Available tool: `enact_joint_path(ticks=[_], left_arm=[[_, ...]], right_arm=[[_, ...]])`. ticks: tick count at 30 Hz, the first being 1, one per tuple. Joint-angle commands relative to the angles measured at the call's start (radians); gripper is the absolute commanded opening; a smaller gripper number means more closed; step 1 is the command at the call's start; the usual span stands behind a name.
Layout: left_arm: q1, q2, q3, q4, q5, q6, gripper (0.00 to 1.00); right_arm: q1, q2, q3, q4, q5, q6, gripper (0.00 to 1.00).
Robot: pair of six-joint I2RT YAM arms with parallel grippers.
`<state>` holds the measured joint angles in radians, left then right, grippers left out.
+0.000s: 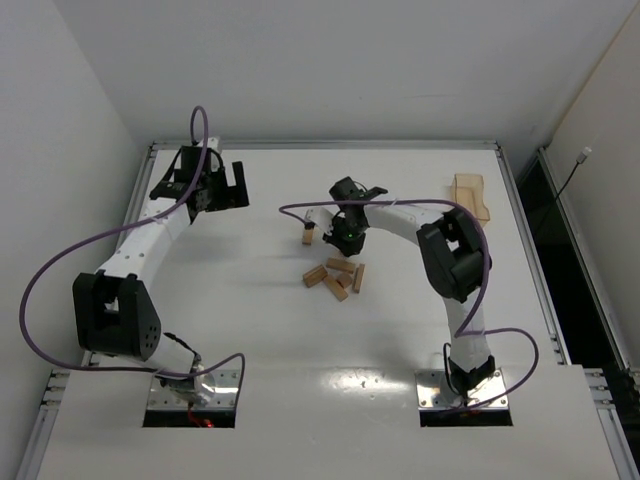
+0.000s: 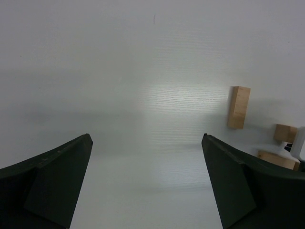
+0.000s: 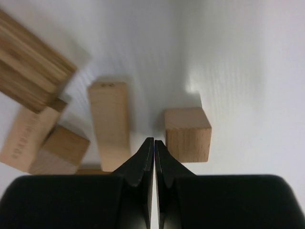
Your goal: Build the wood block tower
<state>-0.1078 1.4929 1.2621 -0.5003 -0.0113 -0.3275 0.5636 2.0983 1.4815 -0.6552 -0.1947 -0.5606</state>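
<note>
Right tool [image 3: 154, 141], pressed together, hangs between two pale rectangular wooden blocks [image 3: 109, 121]; left tool [image 2: 147, 137] is spread wide above the white tabletop [image 2: 143, 57].

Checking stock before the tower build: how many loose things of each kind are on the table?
Wood blocks: 6, roughly, since the pile overlaps
Wooden tray: 1
Total: 7
</note>
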Motion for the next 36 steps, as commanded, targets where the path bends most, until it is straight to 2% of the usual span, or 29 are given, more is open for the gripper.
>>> enact_joint_path(ticks=[1,6,7,9,15,20,26,32,36], left_arm=[[0.011,0.006,0.040,0.012,0.027,-0.012,1.00],[0.011,0.017,0.031,0.012,0.027,-0.012,1.00],[0.011,0.017,0.031,0.012,0.027,-0.012,1.00],[0.011,0.017,0.031,0.012,0.037,-0.012,1.00],[0.011,0.017,0.020,0.022,0.037,-0.012,1.00],[0.011,0.017,0.020,0.022,0.047,-0.012,1.00],[0.011,0.017,0.020,0.022,0.047,-0.012,1.00],[0.011,0.026,0.020,0.022,0.047,-0.012,1.00],[0.011,0.026,0.020,0.022,0.047,-0.012,1.00]], right_arm=[[-0.030,0.011,0.011,0.034,0.044,0.010,0.01],[-0.042,-0.029,0.030,-0.032,-0.052,0.010,0.12],[-0.042,-0.058,0.030,-0.046,-0.090,0.010,0.19],[-0.033,-0.092,0.005,-0.046,-0.121,0.010,0.26],[-0.001,-0.185,0.005,-0.090,-0.224,0.010,0.28],[0.035,-0.199,-0.029,-0.090,-0.184,-0.027,0.32],[0.053,-0.176,-0.076,-0.008,-0.068,-0.050,0.32],[0.053,-0.155,-0.087,0.017,-0.022,-0.082,0.38],[0.053,-0.127,-0.087,0.040,-0.012,-0.082,0.38]])
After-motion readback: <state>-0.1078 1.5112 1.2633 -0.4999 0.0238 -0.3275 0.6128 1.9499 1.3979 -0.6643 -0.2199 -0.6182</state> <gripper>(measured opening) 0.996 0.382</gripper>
